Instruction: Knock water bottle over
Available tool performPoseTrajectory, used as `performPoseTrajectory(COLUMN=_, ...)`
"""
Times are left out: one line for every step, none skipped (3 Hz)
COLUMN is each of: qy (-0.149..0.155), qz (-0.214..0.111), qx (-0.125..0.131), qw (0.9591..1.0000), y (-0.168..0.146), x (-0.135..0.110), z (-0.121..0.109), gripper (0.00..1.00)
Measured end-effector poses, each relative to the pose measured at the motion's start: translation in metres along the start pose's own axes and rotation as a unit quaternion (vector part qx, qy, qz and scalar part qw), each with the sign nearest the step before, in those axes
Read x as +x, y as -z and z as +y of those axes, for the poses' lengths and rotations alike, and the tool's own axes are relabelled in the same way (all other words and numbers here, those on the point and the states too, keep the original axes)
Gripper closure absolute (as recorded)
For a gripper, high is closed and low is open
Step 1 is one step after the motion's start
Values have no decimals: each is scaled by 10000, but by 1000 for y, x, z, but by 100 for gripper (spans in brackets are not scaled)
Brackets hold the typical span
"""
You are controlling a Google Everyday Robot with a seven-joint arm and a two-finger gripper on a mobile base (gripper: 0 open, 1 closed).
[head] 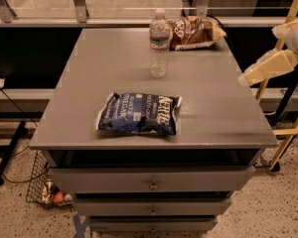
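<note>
- The small clear ribbed plastic water bottle (159, 43) stands upright, with its white cap on top and a white-and-red label band around its upper half; the lower part looks see-through.
- It sits on the flat grey table top (104, 73), towards the far edge at about 12 o'clock from the middle.
- A brown crinkled chip bag (196, 32) lies flat at the bottle's 2 o'clock, just beside it.
- A dark blue chip bag (139, 114) with white lettering lies flat at the bottle's 6 o'clock, well apart from it and near the front edge.
- My cream-coloured gripper (247, 77) hangs at the bottle's 4 o'clock, beyond the table's right edge and apart from everything; it is fully open.
- Grey drawers (153, 180) stack below the top.
</note>
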State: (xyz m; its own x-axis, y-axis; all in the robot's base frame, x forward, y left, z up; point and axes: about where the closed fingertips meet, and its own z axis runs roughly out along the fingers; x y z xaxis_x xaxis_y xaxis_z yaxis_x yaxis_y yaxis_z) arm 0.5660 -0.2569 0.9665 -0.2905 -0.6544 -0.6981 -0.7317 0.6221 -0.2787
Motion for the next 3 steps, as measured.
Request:
performPoseTrajectory(qy=-160, qz=-288, qx=-20, qw=9995, y=-17, x=-9, z=-1, gripper=0)
performPoseTrajectory(qy=-315, qz=-905, qx=-177, qw=9952, y=-54, x=-49, z=-5, gripper=0)
performPoseTrajectory(qy=-452, qz=-1245, qx=-384, qw=9904, y=-88, x=-83, z=-2, gripper=0)
